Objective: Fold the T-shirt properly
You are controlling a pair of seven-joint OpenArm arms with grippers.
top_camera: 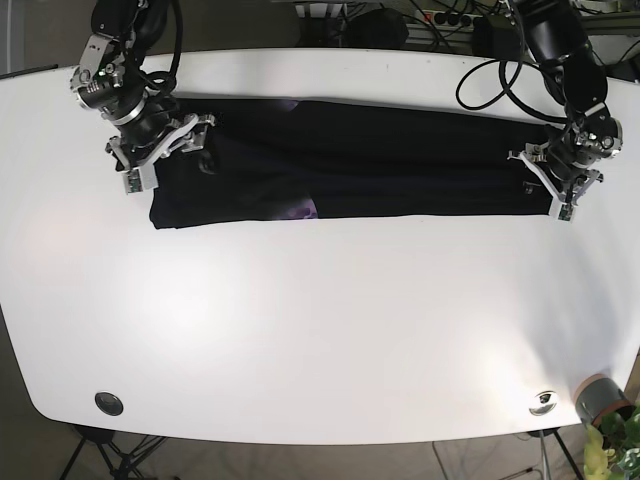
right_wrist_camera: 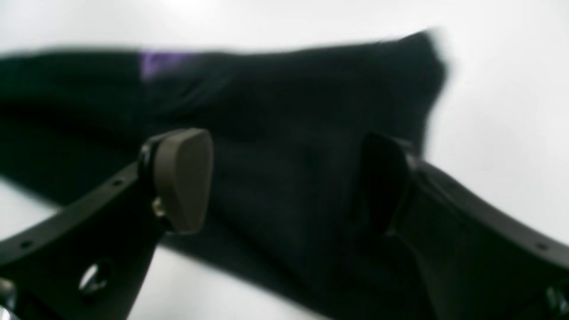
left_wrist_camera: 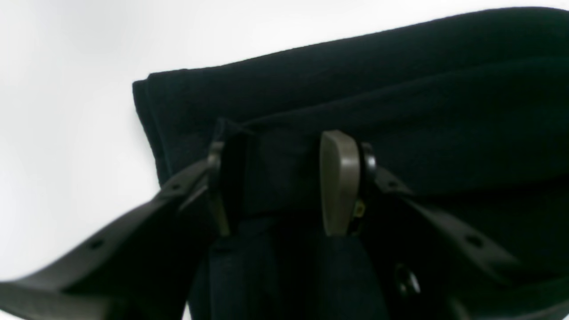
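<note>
Base view: long black folded T-shirt [top_camera: 350, 160]

A white table [top_camera: 320, 330] with rounded corners is seen from above, its glossy surface marked by soft glare. A dark round fitting [top_camera: 108, 403] is set near one front corner, a metallic one [top_camera: 543, 402] near the other. Black cables [top_camera: 490, 75] are looped over the far edge, and a potted plant [top_camera: 610, 430] is glimpsed beside the table.
</note>
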